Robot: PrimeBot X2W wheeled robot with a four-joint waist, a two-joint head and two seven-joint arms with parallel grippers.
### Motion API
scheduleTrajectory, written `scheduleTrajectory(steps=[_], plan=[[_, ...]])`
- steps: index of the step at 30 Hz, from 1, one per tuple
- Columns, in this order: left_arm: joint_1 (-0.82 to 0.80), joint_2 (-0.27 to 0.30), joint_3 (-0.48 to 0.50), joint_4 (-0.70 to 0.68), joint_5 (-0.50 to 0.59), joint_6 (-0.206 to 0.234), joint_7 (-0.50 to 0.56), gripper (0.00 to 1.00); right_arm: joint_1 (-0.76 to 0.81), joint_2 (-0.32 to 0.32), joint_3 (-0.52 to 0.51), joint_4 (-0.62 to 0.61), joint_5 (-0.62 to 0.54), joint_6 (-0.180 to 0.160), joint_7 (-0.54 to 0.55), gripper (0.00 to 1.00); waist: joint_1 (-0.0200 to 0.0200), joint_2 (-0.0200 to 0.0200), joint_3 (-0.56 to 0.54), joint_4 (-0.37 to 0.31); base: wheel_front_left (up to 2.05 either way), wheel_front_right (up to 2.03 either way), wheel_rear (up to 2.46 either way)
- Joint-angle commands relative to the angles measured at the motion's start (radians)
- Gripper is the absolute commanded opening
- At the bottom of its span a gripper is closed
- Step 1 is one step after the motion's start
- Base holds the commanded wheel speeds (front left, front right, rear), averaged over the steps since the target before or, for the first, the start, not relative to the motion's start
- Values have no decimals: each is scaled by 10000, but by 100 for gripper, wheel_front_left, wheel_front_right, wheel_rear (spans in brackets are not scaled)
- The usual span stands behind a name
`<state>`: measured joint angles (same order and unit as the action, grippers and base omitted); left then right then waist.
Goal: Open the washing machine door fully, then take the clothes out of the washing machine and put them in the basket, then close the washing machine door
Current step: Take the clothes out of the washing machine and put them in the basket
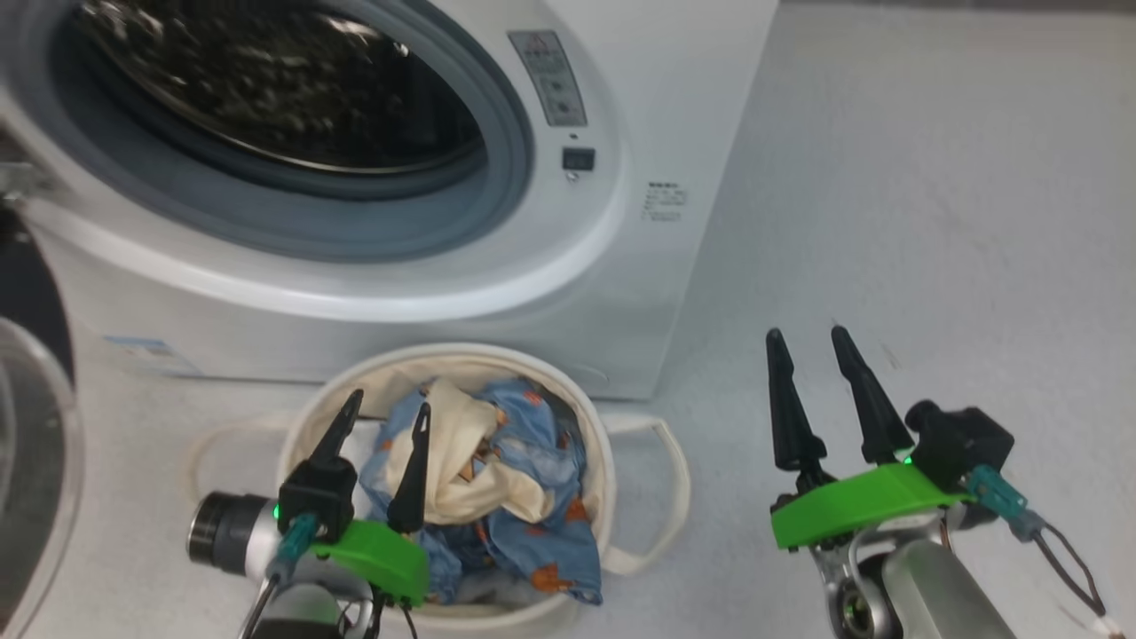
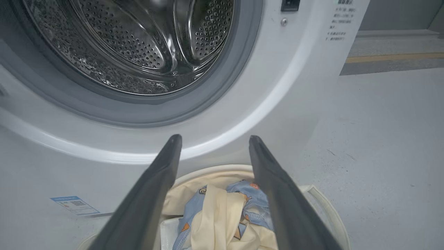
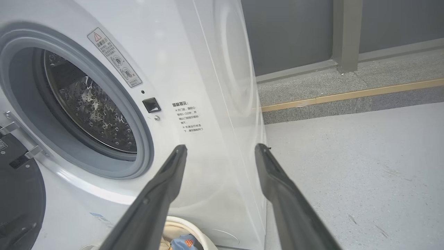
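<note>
washing machine (image 1: 621, 293) — blue label (image 2: 74, 205), warning-triangle sticker (image 3: 114, 57).

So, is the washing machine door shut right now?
No, the washing machine door stands swung open at the left, leaving the grey-rimmed drum mouth uncovered.

This looks like a bare indoor hall or test space, not a home. The washer (image 3: 222, 86) sits directly on a wide, pale speckled floor (image 3: 364, 173). The upper right of the right wrist view shows a plain grey wall (image 3: 295, 31), 1 grey post (image 3: 347, 31) and a stone ledge (image 3: 312, 86) edged with a yellow strip (image 3: 347, 95).
</note>
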<state>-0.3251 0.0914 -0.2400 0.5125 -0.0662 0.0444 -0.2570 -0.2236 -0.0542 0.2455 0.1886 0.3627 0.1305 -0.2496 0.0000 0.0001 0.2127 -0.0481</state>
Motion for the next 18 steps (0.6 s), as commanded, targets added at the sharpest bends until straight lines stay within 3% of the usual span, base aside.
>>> scheduleTrajectory(steps=[1, 9, 18], plan=[[24, 55, 379, -570, -100, 47, -47, 100, 40, 40, 171, -341, -7, 2, -122, 100, 0, -1, -391, 271, 0, 0, 0], [1197, -175, 649, -2719, -406, -10, -47, 100, 436, 40, 21, -513, 62, 2, -122, 100, 0, -1, -951, 530, 0, 0, 0], [2181, -344, 1244, -3946, -891, 158, -47, 100, 706, 40, -289, -639, 175, 2, -122, 100, 0, -1, -1239, 491, 0, 0, 0]])
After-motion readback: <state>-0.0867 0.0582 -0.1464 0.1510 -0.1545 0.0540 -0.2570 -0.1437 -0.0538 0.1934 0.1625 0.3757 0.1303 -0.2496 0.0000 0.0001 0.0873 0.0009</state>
